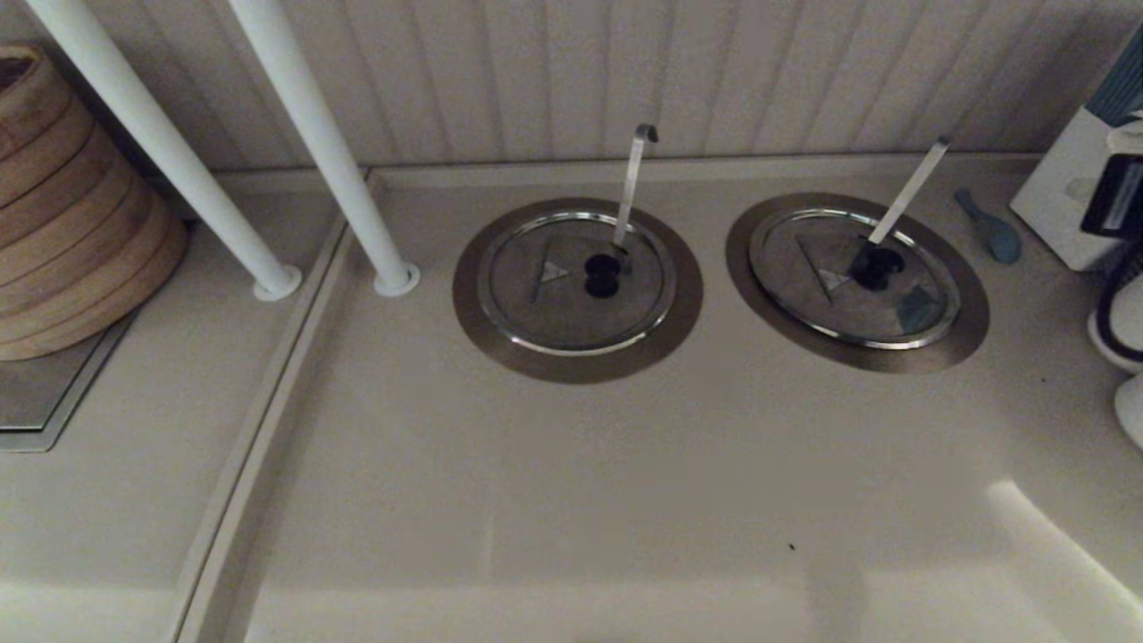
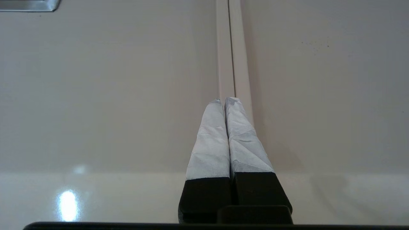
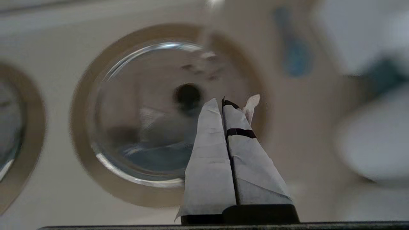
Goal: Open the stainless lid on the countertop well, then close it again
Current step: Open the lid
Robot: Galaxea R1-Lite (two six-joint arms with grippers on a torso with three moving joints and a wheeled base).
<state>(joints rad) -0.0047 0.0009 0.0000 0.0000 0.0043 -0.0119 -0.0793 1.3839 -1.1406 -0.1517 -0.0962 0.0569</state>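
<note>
The stainless lid lies flat on the right countertop well, whose dull steel ring frames it. It has a black knob, a triangle mark and a bluish-grey patch near the rim. A straight flat utensil handle pokes out beside the knob. In the right wrist view the lid fills the middle, and my right gripper hangs shut and empty above its near side, short of the knob. My left gripper is shut over bare counter. Only my right arm shows in the head view.
A similar lid with a hook-tipped handle covers the left well. Two white poles stand at back left beside a stack of bamboo steamers. A blue spoon and white appliances sit at the right.
</note>
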